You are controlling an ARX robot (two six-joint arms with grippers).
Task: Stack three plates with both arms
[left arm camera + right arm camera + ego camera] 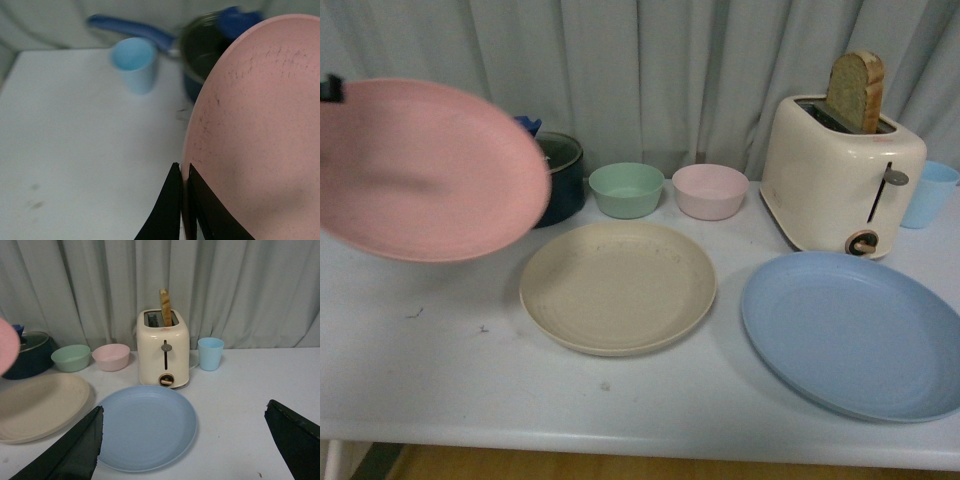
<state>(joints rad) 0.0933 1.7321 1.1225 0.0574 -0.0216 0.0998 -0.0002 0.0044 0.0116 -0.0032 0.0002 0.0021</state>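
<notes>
- The pink plate (420,170) is lifted off the table (440,370) on the left side, tilted, with its face towards the front camera and blurred.
- The left gripper (184,200) is clamped on the pink plate's rim; its black fingers (210,215) pinch the edge from both sides.
- The beige plate (617,287) lies flat in the middle of the table, apart from the other two plates.
- The light blue plate (855,335) lies flat on the right, in front of the toaster (830,180).
- The right gripper (183,412) has its fingers spread wide and holds nothing; in the right wrist view the light blue plate shows between them.
- A slice of bread (856,90) stands up out of the toaster, and a light blue cup (930,193) sits just beside it on the right.
- A green bowl (626,189) and a pink bowl (709,190) stand side by side behind the beige plate.
- A dark pot (558,175) with a lid sits left of the green bowl, partly hidden by the pink plate.
</notes>
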